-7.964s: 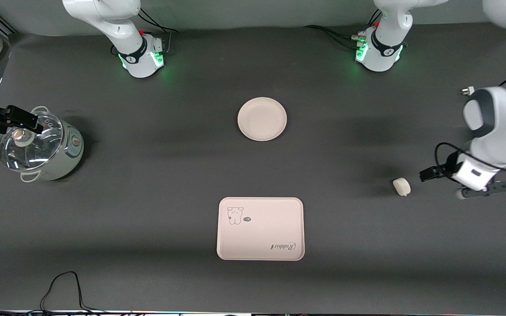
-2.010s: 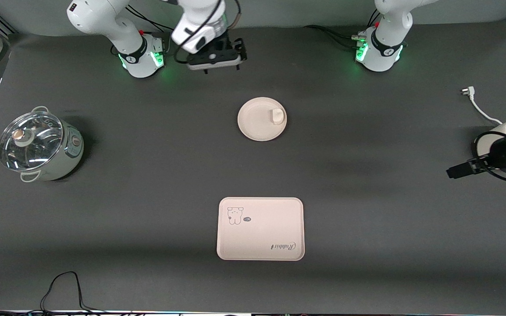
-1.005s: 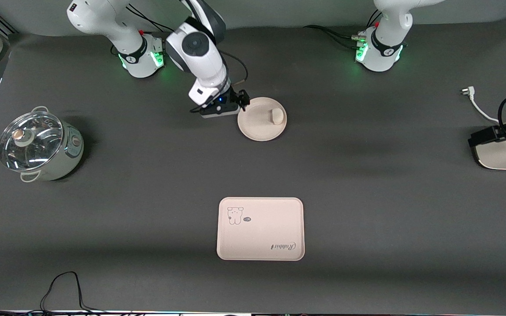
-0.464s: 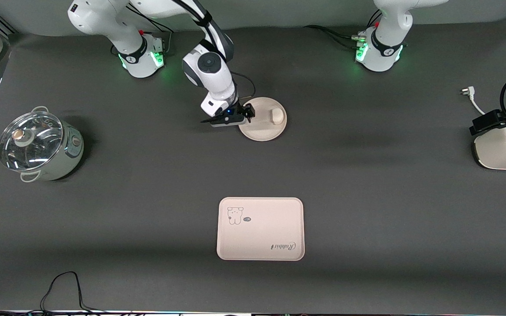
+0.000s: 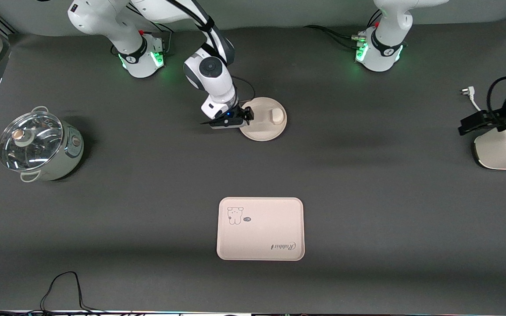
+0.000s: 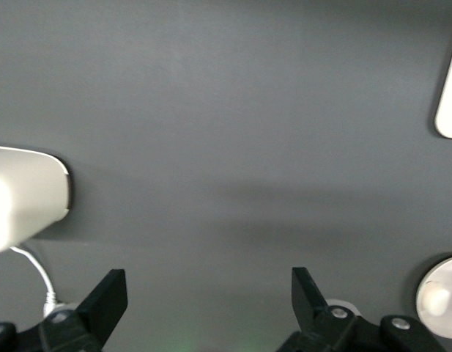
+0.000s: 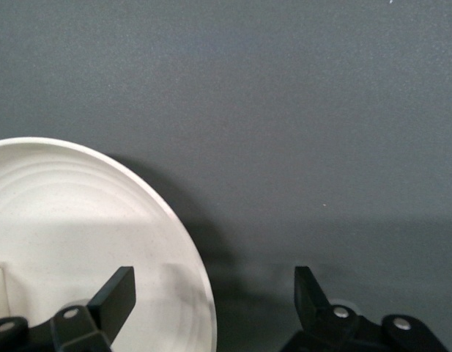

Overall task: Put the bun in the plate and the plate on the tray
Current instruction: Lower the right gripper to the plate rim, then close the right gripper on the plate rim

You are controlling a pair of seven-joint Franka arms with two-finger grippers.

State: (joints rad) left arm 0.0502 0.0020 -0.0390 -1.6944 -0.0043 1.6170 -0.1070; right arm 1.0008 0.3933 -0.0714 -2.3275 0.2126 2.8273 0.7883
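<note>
The round cream plate lies in the middle of the table, nearer the robots' bases than the tray. The small off-white bun rests in it, on the side toward the left arm's end. The cream-pink tray with its animal drawing lies nearer the front camera. My right gripper is open and low at the plate's edge toward the right arm's end. In the right wrist view the plate has its rim between my right gripper's open fingers. My left gripper is open and empty, as the left wrist view shows.
A pot with a glass lid stands at the right arm's end. A white appliance sits at the left arm's end under my left gripper, with its plug and cord nearby. A black cable lies at the front edge.
My right gripper came down from over the pot to the plate's rim and now straddles it. My left gripper rose well up and moved back over the white appliance. The bun has moved from the table onto the plate; the plate has not moved.
</note>
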